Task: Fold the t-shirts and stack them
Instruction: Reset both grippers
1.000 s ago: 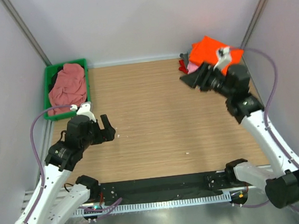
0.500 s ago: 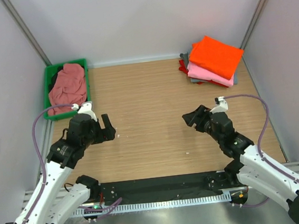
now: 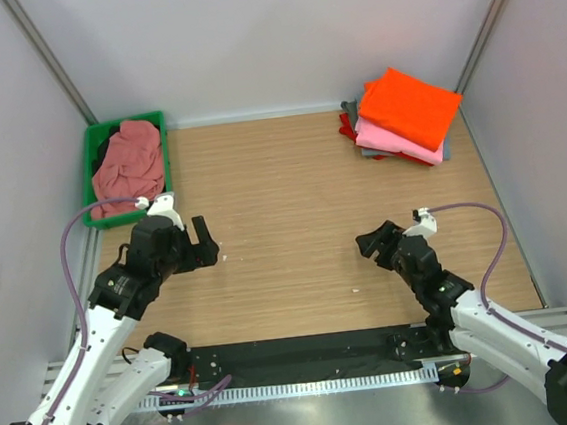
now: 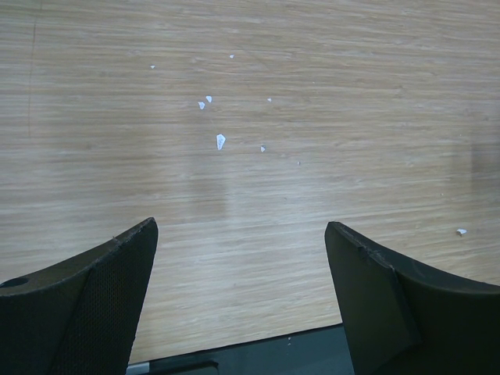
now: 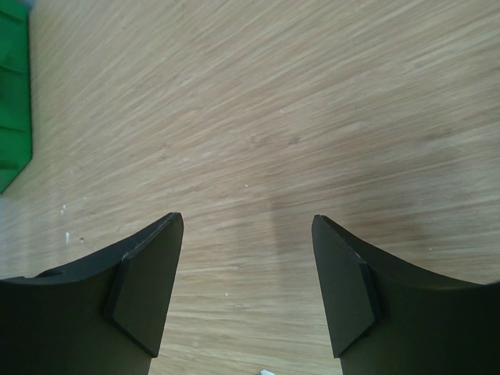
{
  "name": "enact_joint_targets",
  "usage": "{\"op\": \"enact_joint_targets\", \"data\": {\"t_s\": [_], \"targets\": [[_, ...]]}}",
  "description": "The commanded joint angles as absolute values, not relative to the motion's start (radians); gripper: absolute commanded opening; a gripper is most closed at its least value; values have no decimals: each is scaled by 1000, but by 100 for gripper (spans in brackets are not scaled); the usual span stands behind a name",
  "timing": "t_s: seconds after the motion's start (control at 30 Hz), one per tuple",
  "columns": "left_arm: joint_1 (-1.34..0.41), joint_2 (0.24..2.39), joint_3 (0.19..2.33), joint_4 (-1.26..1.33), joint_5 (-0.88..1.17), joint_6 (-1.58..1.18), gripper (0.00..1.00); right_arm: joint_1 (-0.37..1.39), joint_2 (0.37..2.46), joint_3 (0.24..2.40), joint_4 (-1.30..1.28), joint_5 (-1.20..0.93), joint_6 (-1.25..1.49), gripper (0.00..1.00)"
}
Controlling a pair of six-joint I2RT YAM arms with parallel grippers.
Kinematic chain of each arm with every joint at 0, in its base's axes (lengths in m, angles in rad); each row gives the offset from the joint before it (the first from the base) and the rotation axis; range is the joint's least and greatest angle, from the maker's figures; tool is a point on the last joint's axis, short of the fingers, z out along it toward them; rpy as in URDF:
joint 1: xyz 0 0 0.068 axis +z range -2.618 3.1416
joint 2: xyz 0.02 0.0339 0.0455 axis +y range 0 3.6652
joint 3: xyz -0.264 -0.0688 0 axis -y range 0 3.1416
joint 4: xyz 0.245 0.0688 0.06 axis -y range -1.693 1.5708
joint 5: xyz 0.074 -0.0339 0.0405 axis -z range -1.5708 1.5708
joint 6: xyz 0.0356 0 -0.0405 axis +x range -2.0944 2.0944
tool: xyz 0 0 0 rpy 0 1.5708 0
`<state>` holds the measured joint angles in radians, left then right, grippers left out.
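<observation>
Stack of t-shirts [image 3: 402, 116] sits far right of the green bin [image 3: 94, 155], one dusty-pink shirt [image 3: 130, 165] unfolded inside it; left gripper [image 3: 206, 243] and right gripper [image 3: 375, 241] released, empty.

Stack of t-shirts [image 3: 402, 116] on table [image 3: 283, 202] far right, bin [image 3: 114, 122] with a shirt [image 3: 130, 167] inside far left

The left arm [image 3: 90, 342] and the right arm [image 3: 506, 327] were white tubes with round black joints. A thin purple cable [image 3: 64, 256] looped along each one. A small white cap [image 3: 161, 204] sat by each wrist. The left gripper [image 4: 242, 226] and the right gripper [image 5: 248, 219] each had two thick black fingers [image 4: 78, 305].
</observation>
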<state>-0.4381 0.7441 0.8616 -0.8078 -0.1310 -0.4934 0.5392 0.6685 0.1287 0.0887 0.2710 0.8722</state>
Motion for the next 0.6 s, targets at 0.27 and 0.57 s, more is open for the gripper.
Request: {"op": "enact_joint_targets", "data": {"t_s": [0.27,0.57], "targets": [[-436,750,864,-784,-147,-495,89,545,725,133,262,288,864,75],[-436,742,865,-787,-155,-495,88,545,703,115,301,247,842,73]]}}
